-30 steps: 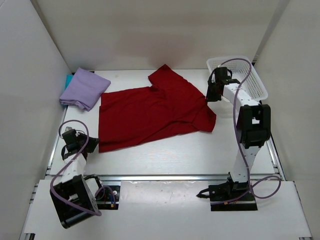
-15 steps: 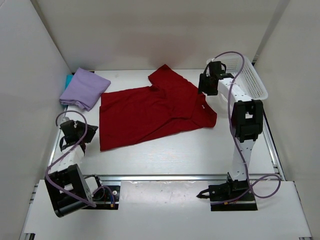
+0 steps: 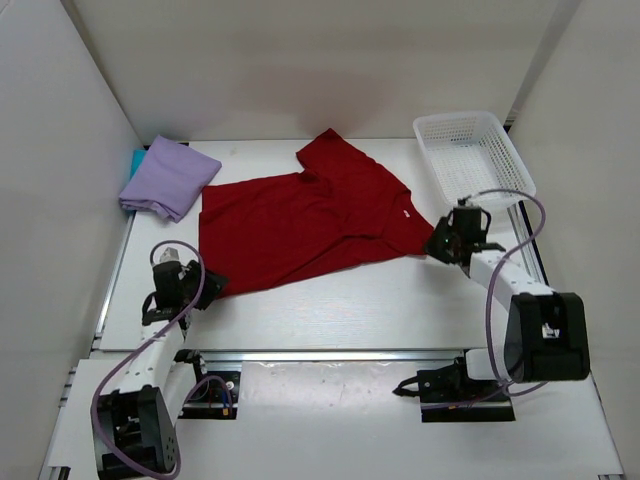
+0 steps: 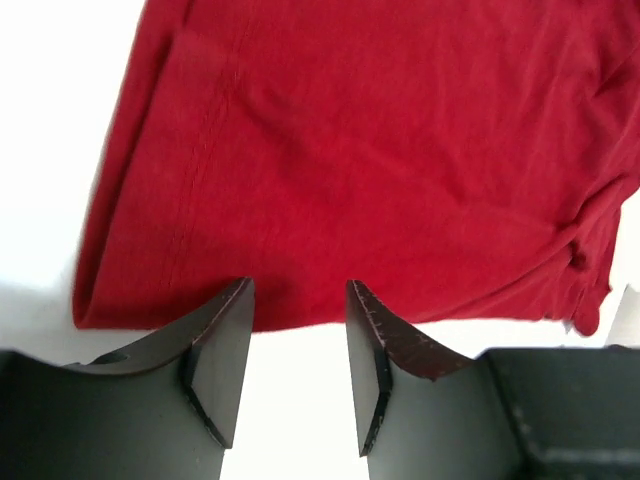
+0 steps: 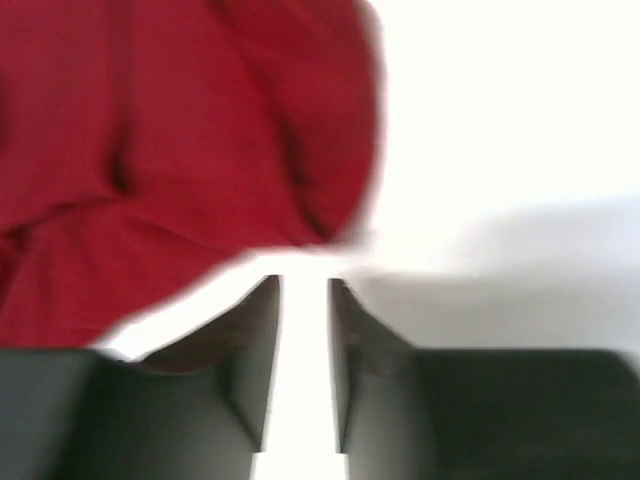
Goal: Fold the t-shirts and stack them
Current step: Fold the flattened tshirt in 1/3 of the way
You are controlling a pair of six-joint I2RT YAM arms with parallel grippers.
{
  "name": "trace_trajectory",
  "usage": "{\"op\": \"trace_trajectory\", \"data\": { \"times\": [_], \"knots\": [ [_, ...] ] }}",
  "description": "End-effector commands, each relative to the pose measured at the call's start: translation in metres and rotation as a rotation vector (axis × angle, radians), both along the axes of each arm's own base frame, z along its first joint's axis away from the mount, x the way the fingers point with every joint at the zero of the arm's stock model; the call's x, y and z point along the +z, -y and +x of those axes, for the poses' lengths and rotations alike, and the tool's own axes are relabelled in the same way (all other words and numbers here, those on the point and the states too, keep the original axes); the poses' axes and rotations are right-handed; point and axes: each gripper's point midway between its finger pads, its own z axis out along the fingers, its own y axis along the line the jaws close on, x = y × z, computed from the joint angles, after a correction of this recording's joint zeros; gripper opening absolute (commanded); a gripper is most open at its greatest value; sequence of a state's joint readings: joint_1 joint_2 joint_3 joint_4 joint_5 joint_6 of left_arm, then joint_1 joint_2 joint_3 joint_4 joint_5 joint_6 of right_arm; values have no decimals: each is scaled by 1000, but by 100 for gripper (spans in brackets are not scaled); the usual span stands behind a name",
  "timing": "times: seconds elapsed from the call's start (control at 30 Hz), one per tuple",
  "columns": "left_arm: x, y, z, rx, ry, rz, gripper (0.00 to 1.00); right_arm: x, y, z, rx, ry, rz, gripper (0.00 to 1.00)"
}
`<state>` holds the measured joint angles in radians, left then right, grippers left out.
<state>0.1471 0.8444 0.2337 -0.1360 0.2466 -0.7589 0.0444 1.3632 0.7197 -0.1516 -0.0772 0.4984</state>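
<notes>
I see a white worktop [image 3: 330,300] boxed in by plain white walls [image 3: 300,60], with a white mesh basket [image 3: 465,116] at the far right corner. The deep red t-shirt [image 3: 300,225] lies spread out across the middle, one sleeve pointing to the back. At the far left the lavender t-shirt [image 3: 168,177] sits folded on the teal t-shirt [image 3: 136,160], of which only a sliver shows.

My left hand [image 4: 298,290] hangs low at the red shirt's near left corner, its fingers [image 4: 222,350] parted about halfway, holding nothing; the hem lies just beyond the tips. My right hand [image 5: 303,285] is down at the shirt's right edge, with only a narrow gap between its fingers and bare worktop showing through it. That view is blurred, but I see no cloth in the grip.
</notes>
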Motion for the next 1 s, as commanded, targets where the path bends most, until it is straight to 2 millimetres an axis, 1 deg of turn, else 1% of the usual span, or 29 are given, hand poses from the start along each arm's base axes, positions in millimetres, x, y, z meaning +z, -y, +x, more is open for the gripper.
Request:
{"op": "trace_trajectory", "data": {
  "times": [0.0, 0.03, 0.07, 0.1, 0.13, 0.17, 0.2, 0.27, 0.3, 0.33, 0.37, 0.4, 0.43, 0.47, 0.53, 0.57, 0.6, 0.63, 0.67, 0.7, 0.73, 0.8, 0.83, 0.87, 0.9, 0.93, 0.97],
  "knots": [
    [-8, 7, -9, -29, -20, -2, 53, 13, 6, 5, -48, 147, 72, 28],
    [-5, 8, -6, -36, -9, -4, 56, 7, 11, 2, -57, 143, 81, 35],
    [-11, 10, -10, -41, -26, -13, 58, 4, 12, 1, -52, 141, 78, 39],
    [-10, 9, -7, -35, -14, -13, 62, 3, 9, 2, -36, 144, 82, 43],
    [-12, 10, -8, -34, -22, -27, 63, 4, 8, 5, -24, 145, 77, 44],
    [-17, 9, -11, -28, -33, -35, 62, -2, 8, 6, -27, 126, 83, 44],
    [-17, 8, -10, -20, -33, -44, 62, -1, 11, 9, -29, 139, 81, 44],
    [-20, 9, -9, -16, -36, -60, 59, -10, 14, 15, -40, 136, 99, 45],
    [-21, 8, -9, -9, -31, -66, 59, -10, 19, 19, -58, 143, 103, 45],
    [-21, 8, -8, -6, -32, -67, 58, -11, 19, 22, -53, 151, 108, 44],
    [-21, 7, -6, -2, -32, -62, 55, -15, 18, 25, -52, 138, 113, 43],
    [-23, 6, -5, 5, -34, -57, 49, -19, 19, 29, -51, 125, 110, 42],
    [-26, 6, -7, 12, -48, -66, 46, -16, 19, 34, -51, 130, 119, 39],
    [-24, 4, -3, 21, -28, -71, 42, -23, 17, 35, -44, 114, 126, 37],
    [-23, 3, 2, 28, -18, -83, 33, -29, 14, 40, -52, 101, 160, 25],
    [-27, 3, 1, 35, -33, -82, 27, -23, 14, 43, -47, 126, 155, 18],
    [-29, 1, 1, 41, -42, -74, 21, -20, 14, 47, -56, 140, 153, 16],
    [-32, 0, 2, 47, -50, -65, 15, -18, 16, 50, -60, 157, 139, 12],
    [-34, -2, 2, 57, -63, -59, 12, -14, 16, 53, -61, 163, 135, 5],
    [-32, -3, 6, 63, -54, -57, 7, -11, 17, 56, -66, 176, 137, 0],
    [-34, -8, 8, 80, -62, -45, 1, -10, 14, 55, -69, 172, 148, 1],
    [-37, -19, 11, 124, -78, -32, 0, -4, 18, 57, -80, 193, 147, 0],
    [-32, -23, 16, 137, -62, -44, 0, -1, 20, 56, -86, 198, 143, 0],
    [-32, -27, 19, 148, -63, -43, 0, 2, 22, 55, -98, 204, 138, 0],
    [-31, -34, 20, 181, -62, -51, 0, -2, 22, 51, -106, 188, 125, 0],
    [-30, -43, 24, 217, -59, -62, 0, -2, 27, 46, -129, 177, 123, 0],
    [-26, -46, 27, 228, -43, -75, 0, 1, 28, 44, -139, 178, 127, 0]
  ]
}}
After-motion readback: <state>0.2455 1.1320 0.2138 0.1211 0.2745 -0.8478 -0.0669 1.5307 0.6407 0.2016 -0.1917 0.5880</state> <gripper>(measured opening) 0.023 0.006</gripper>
